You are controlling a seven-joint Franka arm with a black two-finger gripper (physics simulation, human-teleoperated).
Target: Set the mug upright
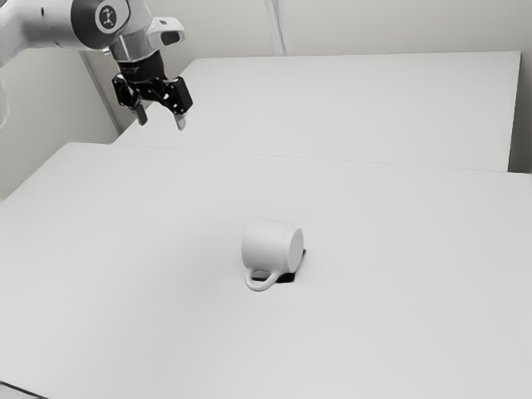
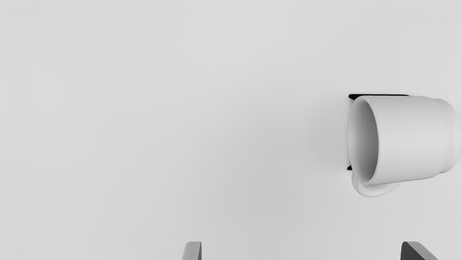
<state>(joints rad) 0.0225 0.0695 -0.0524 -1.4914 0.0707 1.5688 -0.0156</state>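
"Black two-finger claw [image 1: 161,125], grey-tipped, up close: gripping anything?"
"Released, fingers spread wide, above the flat white table [image 1: 125,274]. What's beneath it?"
"One smooth white mug [image 1: 268,244] with a looped handle [image 1: 261,284], lying on its side, below and well apart from the claw, toward the exterior view's right, black patches [image 2: 355,96] at its edges"
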